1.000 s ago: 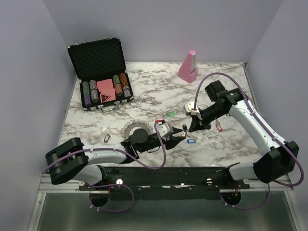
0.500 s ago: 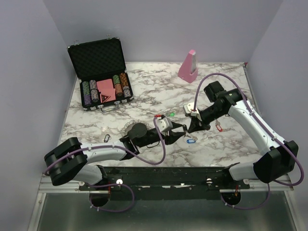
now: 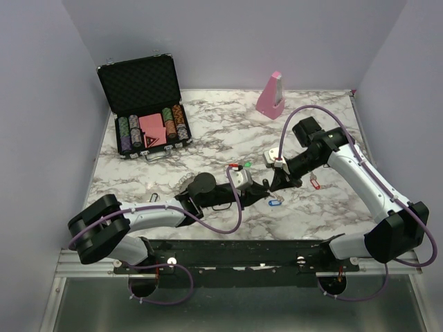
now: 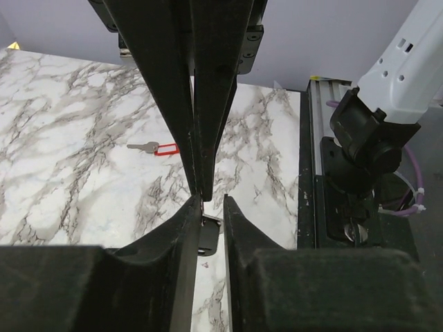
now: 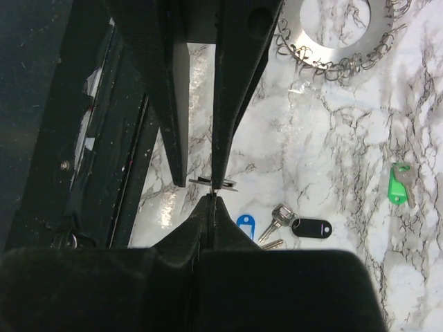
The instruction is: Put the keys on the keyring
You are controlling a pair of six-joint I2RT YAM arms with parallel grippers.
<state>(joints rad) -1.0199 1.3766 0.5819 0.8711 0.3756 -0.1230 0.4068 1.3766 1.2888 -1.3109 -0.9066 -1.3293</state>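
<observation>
Looks like a robotics lab test bench to me: two robot arms (image 3: pixel 149 220) (image 3: pixel 367 176) bolted to a metal rail (image 3: pixel 235 261) at a marble-look table (image 3: pixel 325 207), boxed in by plain lilac walls (image 3: pixel 242 34).

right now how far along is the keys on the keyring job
Done: nothing that shows; the visible part of the keyring carries no key. In hand: the right gripper is shut on a small metal piece, likely a key, with the left gripper closing around it. To do: the green key, blue key, black key and red key lie loose on the table.
</observation>
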